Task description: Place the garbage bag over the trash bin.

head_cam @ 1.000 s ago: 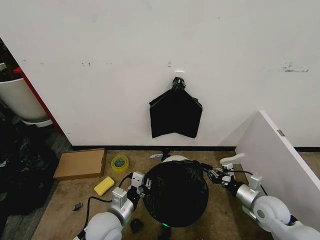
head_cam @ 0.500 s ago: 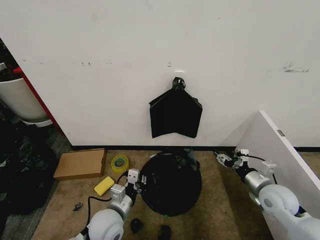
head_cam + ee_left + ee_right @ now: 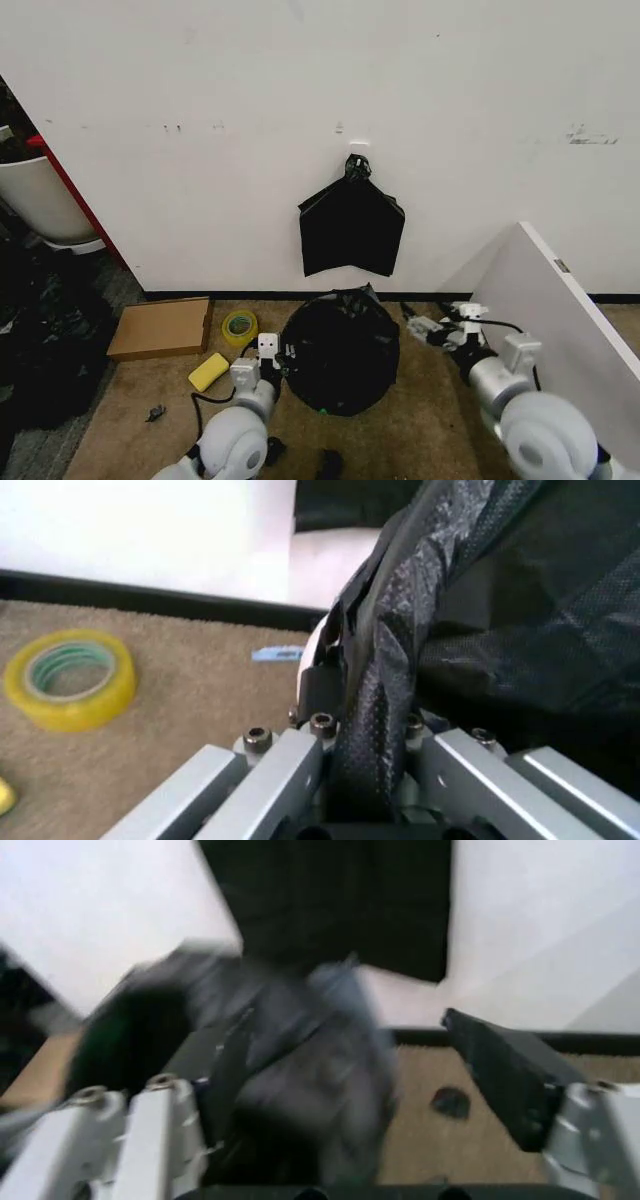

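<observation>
A yellow tape roll [image 3: 239, 326] lay on the carpet near the wall. Just right of it, the left end effector [image 3: 281, 361] pinched a fold of the garbage bag [image 3: 340, 350], which hung over the trash bin below the wall. Further right, the right end effector [image 3: 425, 327] stood spread beside the bag

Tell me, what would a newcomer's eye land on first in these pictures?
Probably the big glossy black garbage bag bulging over the trash bin between the two arms, the left gripper clamped on its edge. Next, the flat black bundle hanging on the white wall straight above it. The yellow tape roll and yellow sponge lie on the floor to the robot's left.
</observation>
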You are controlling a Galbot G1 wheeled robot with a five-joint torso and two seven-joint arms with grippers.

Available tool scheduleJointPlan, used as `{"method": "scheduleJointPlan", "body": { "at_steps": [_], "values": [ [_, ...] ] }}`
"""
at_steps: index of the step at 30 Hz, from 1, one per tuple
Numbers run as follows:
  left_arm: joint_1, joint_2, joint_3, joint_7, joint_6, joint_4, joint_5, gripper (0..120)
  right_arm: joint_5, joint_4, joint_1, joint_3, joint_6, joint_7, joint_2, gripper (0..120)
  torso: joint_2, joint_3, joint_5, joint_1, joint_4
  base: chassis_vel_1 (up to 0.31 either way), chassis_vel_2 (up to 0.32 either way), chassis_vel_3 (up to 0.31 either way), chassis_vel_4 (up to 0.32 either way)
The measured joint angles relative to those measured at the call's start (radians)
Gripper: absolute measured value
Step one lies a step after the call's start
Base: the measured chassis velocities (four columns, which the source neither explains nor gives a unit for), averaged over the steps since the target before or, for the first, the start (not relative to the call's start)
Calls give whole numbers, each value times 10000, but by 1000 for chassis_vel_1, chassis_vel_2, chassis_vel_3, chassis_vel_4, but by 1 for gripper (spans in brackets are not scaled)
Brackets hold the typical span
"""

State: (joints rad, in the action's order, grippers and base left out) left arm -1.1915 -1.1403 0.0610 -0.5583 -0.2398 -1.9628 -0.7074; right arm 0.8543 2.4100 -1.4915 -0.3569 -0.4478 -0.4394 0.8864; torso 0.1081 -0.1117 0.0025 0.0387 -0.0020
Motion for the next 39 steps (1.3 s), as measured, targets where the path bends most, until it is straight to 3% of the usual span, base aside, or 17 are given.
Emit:
{"method": "scheduleJointPlan", "body": {
  "at_steps": [3,8,13,17,20,31,39],
  "values": [
    [285,-229,209,-178,-60,122,-1,0,-37,140,12,174,-308,-105,84,63,0,0,-1,0,-1,0,0,0,0],
    [937,-590,970,-309,-158,380,307,0,-858,-311,284,1241,-906,-377,360,39,0,-1,1,-1,3,0,0,0,0],
    [1192,-700,1480,-294,-181,524,620,0,-1053,-890,660,1909,-1180,-887,680,23,0,0,1,-1,-1,0,0,0,0],
    [1082,-808,1831,-267,-188,557,886,0,-1393,-1874,1204,2572,-1084,-1306,1091,5,0,-1,1,-1,1,0,0,0,0],
    [845,-856,1934,-145,-179,579,1156,0,-1796,-2548,1588,2997,-611,-1787,1319,0,0,-1,1,-1,0,0,0,0,0],
    [476,-856,2146,-9,-103,533,1568,0,-2400,-3860,2408,3871,-1062,-3083,2179,0,0,-1,1,-1,2,0,0,0,0],
    [165,-888,2369,141,-90,216,1924,0,-2963,-4504,2493,4179,-1186,-3267,2326,0,0,-1,0,-1,-1,0,0,0,0]
  ]
}}
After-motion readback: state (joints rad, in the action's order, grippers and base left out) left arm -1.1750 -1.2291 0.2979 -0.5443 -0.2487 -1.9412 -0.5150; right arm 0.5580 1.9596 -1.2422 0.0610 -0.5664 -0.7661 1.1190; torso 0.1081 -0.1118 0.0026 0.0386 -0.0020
